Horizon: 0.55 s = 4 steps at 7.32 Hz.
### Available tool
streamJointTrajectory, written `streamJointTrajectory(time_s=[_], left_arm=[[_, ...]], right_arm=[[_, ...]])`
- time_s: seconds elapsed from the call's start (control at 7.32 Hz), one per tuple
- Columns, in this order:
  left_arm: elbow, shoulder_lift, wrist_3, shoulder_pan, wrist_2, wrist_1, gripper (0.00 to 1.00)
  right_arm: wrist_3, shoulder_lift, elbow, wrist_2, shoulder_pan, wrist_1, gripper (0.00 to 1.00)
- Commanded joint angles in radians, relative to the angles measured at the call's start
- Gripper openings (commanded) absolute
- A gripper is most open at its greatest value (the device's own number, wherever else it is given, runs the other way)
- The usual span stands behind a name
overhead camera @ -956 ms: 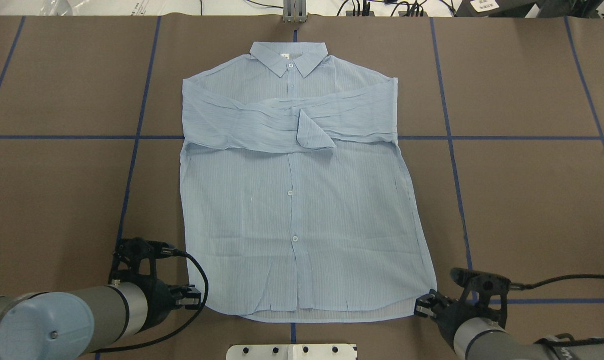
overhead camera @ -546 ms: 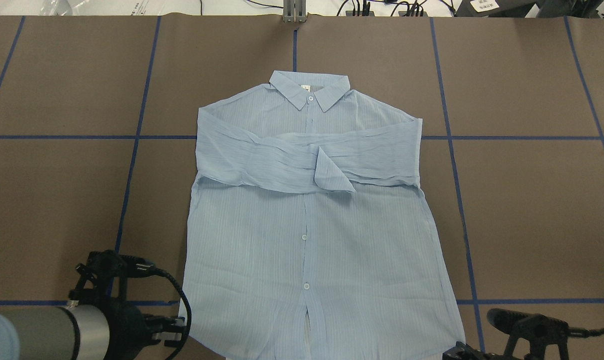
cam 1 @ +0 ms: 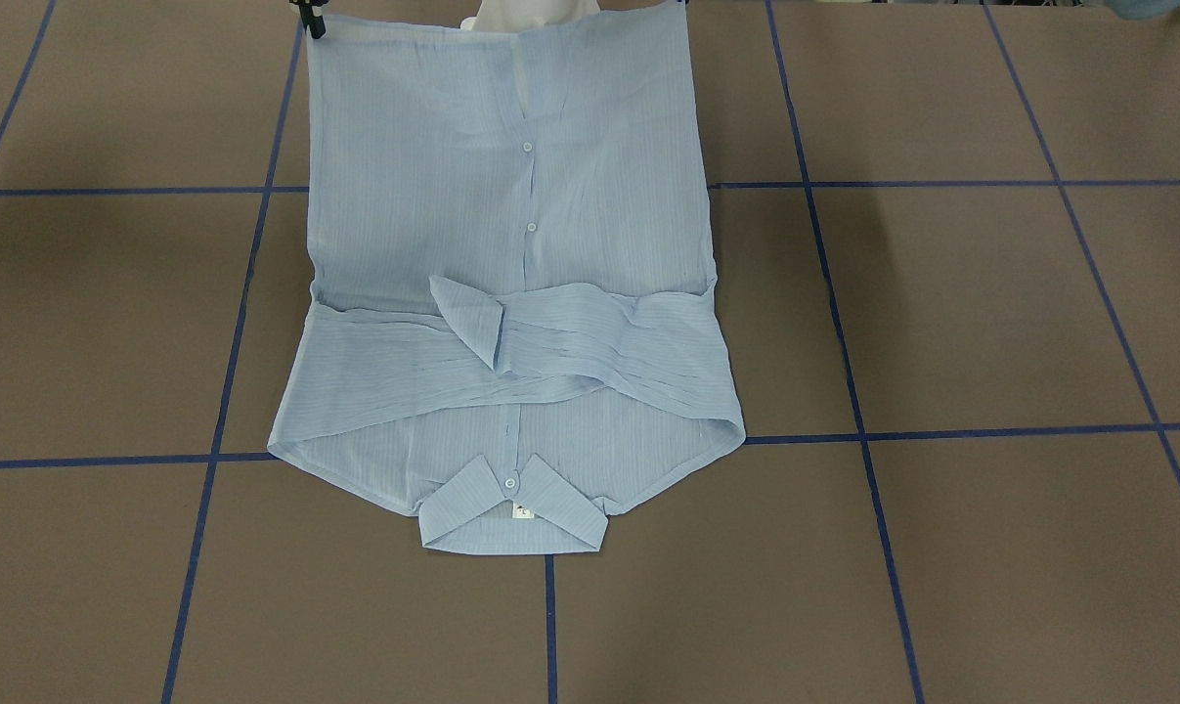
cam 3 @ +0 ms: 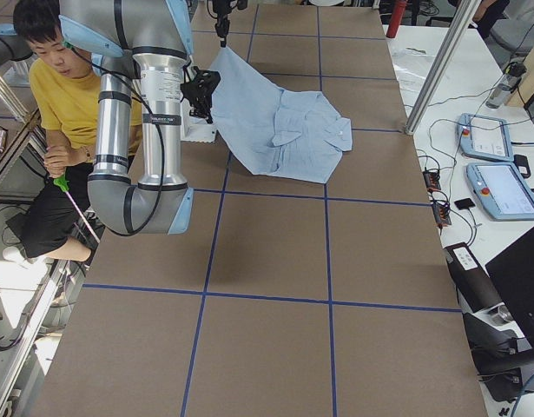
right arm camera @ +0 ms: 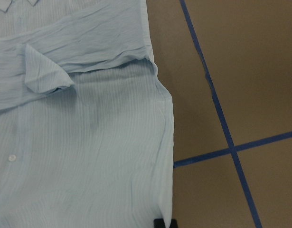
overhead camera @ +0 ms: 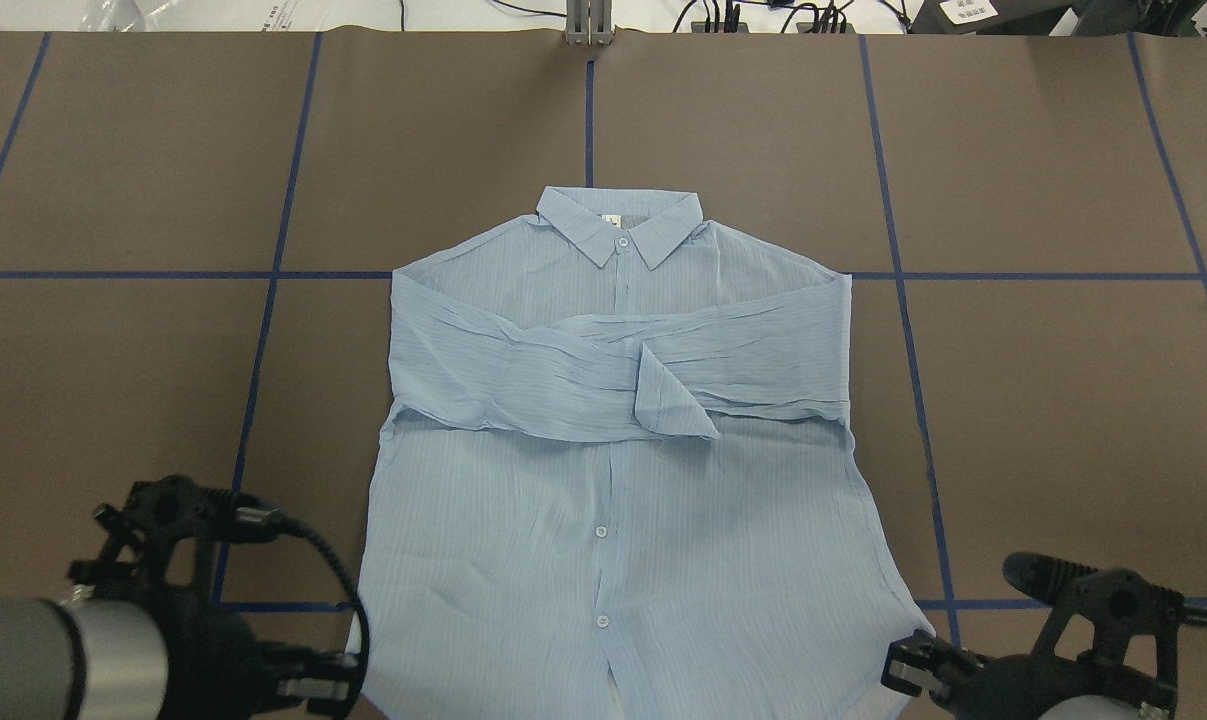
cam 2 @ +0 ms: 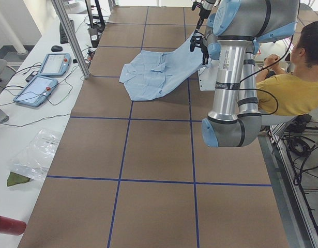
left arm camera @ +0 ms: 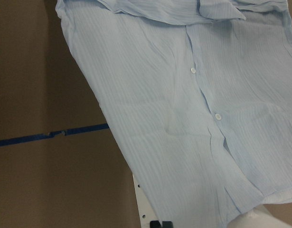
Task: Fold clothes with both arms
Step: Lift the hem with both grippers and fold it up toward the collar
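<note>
Your shirt (overhead camera: 613,520) lies face up at the middle of the table (overhead camera: 1063,400), collar (overhead camera: 618,220) away from the robot, 2 sleeves (overhead camera: 563,370) crossed over the chest, hem (cam 1: 404,34) raised off the surface. The left tool (overhead camera: 323,678) and the right tool (overhead camera: 903,668) are each closed on 1 hem corner. Carry both corners level and together toward the collar, so the fold lands square.

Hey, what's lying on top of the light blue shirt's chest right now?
Both long sleeves of the thin light blue striped button-up shirt lie folded across its chest, overlapping, one cuff flipped over. The placket and buttons under them are covered.
</note>
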Motion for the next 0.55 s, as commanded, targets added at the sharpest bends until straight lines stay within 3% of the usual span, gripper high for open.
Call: streamJointTrajectory(time_s=[0.0,0.41], left_arm=[[0.244,-0.168,0.117,-0.166,0.011,0.005,0.00],[0.367,-0.248,0.193,-0.356,0.013,-0.001,0.00]], right_arm=[[-0.086,0.168,-0.091,0.014,0.169,-0.031,0.00],[-0.248,0.351,-0.275,0.017,0.418,-0.024,0.00]])
